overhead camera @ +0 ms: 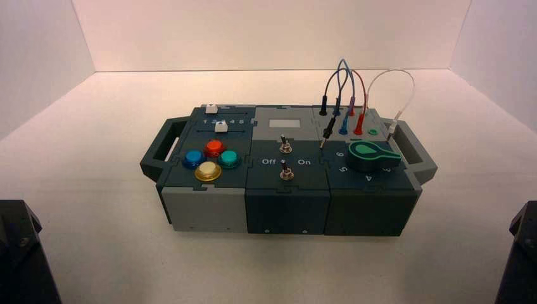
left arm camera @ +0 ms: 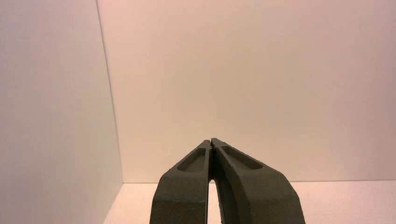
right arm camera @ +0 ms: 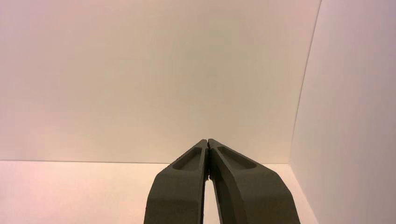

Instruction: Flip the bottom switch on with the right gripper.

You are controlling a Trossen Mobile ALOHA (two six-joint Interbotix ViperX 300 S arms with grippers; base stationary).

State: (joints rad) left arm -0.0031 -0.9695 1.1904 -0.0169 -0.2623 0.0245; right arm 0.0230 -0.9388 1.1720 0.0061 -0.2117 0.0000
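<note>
The bottom switch [overhead camera: 287,172], a tiny silver toggle with a short dark lever, stands on the dark middle panel of the box [overhead camera: 209,212], nearer the front edge than its twin toggle [overhead camera: 285,146]. My right gripper [right arm camera: 207,140] is shut on nothing, its fingertips touching. It faces the bare back wall, and the box is out of its wrist view. The right arm [overhead camera: 520,253] is parked at the near right corner, far from the switch. My left gripper [left arm camera: 211,140] is also shut and empty, with its arm [overhead camera: 20,253] parked at the near left corner.
Left of the switches are red, blue, teal and yellow push buttons [overhead camera: 208,160] and two white sliders [overhead camera: 220,127]. To the right sit a green knob [overhead camera: 372,155] and looping plugged wires [overhead camera: 345,88]. Handles stick out at both ends of the box. White walls enclose the table.
</note>
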